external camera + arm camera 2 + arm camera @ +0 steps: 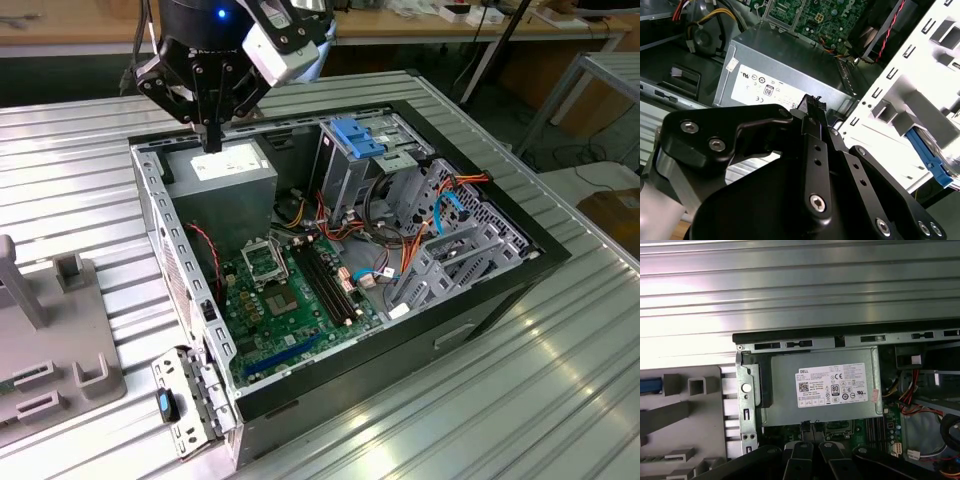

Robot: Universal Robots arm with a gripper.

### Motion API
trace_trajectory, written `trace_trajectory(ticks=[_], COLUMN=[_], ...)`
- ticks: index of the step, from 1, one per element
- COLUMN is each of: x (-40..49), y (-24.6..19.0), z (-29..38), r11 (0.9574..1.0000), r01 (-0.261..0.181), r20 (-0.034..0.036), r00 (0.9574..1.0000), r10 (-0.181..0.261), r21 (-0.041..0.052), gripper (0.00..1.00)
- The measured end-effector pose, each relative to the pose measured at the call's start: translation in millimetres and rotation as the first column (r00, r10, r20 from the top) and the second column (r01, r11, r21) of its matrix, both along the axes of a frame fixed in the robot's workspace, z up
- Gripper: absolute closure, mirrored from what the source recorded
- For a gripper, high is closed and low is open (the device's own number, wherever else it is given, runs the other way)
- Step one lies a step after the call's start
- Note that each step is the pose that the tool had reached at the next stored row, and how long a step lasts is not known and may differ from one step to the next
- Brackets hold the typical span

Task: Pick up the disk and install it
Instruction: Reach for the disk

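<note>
**Claw closed over the power supply, disk parked outside the case**

On my exterior view the gripper (210, 140) hangs nose-down just above the grey power supply (225, 172) in the rear corner of the open computer case (480, 295). Its jaws look closed on each other with nothing between them. In the second wrist view the tips meet in one dark point over the supply's white label.

The disk (650, 385) is not in the case. In the first wrist view I see one end of it as a narrow bright blue strip on the grey fixture (695, 415), which sits on the ribbed metal table (80, 170) just beside the case's side wall, on the exterior view's left. The strip runs crosswise to that wall, with its visible end aimed at the case. The rest is cut off by the picture's edge, so I can't judge its full length.

In the second wrist view the disk (932, 162) shows again past the bright perforated wall, as a blue frame edge with a sliver of grey metal beside it, also lying across the wall's line. The gripper is well apart from it.

Inside the case, the blue-topped drive cage (355, 140) stands upright beyond the green motherboard (290, 300).
</note>
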State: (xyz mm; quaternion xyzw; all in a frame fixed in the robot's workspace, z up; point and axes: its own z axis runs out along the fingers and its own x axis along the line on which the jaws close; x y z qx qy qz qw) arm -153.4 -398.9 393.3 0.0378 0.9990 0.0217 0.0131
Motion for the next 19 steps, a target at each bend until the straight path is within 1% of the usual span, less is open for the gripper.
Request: trace_trajectory(ticks=[10, 19], x=[-0.2, -12.9], y=[0.0, 0.1], z=[0.0, 0.0], r11=[1.0000, 1.0000], r01=[0.000, 0.000], r20=[0.0000, 0.0004], r00=[1.0000, 1.0000], r10=[0.000, 0.000], r21=[0.0000, 0.0000], gripper=[0.89, 0.89])
